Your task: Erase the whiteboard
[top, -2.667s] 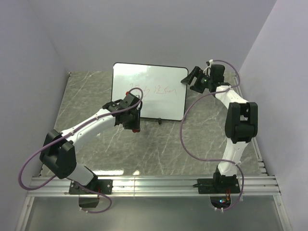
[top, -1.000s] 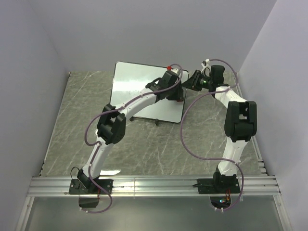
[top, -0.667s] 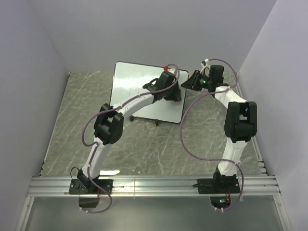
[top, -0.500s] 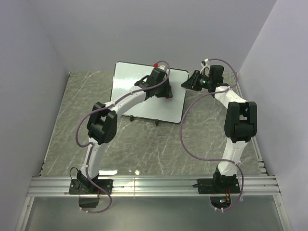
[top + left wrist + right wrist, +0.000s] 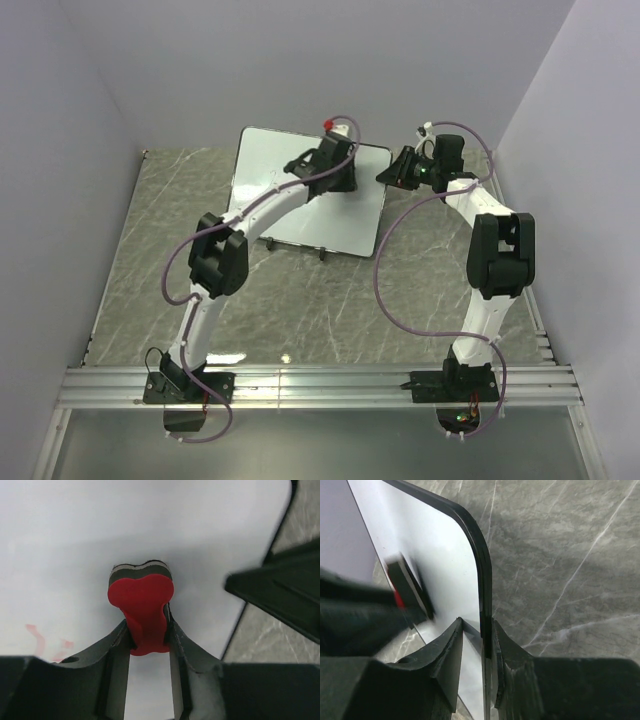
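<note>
Left gripper [image 5: 147, 632] pinches a red bow-shaped eraser [image 5: 141, 597], felt edge on the glossy whiteboard [image 5: 75, 535] ahead; right gripper [image 5: 478, 640] nips its thin black rim [image 5: 481, 570].

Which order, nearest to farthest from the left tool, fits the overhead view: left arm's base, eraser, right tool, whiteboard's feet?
1. The eraser, clamped in the left tool over the whiteboard's right half.
2. The right tool, to its right, gripping the board's right edge.
3. The feet, under the board's near edge.
4. The left arm's base, bottom left of the view.
</note>
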Available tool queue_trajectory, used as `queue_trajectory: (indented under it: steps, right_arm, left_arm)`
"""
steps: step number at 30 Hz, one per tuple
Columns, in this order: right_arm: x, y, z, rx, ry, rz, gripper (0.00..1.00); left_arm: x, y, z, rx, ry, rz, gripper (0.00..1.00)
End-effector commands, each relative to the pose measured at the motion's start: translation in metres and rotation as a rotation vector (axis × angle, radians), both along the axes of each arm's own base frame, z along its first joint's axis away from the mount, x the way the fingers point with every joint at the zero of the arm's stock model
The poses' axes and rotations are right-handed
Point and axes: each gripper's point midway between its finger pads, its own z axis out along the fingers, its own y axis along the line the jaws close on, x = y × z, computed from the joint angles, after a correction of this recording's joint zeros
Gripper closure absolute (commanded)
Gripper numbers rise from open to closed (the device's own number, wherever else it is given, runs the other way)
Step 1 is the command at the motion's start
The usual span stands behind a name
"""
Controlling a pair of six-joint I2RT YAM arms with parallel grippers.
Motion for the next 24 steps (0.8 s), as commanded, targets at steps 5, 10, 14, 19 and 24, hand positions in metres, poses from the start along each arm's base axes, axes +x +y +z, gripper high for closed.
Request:
queue_trajectory:
  steps: [5, 10, 14, 19, 24]
  right_arm:
    - [-0.01, 0.015, 0.025, -0.037, -0.056, 0.034, 1.0]
    - [-0.011, 0.016, 0.026, -0.038, -0.06, 0.035, 1.0]
    - [-0.013, 0.015, 0.025, -0.041, -0.06, 0.035, 1.0]
    - [-0.016, 0.015, 0.027, -0.038, -0.06, 0.033, 1.0]
    - [-0.019, 0.016, 0.026, -0.049, -0.048, 0.034, 1.0]
  left_arm:
    - [-0.056, -0.042, -0.054, 0.095, 0.115, -0.136, 1.0]
    - [-0.075, -0.027, -0.074, 0.166, 0.137, -0.093, 1.0]
    - [-0.06, 0.004, -0.082, 0.271, 0.116, 0.0, 1.0]
    - [-0.026, 0.037, -0.078, 0.274, 0.09, 0.087, 1.0]
    - [0.008, 0.055, -0.064, 0.265, 0.038, 0.136, 1.0]
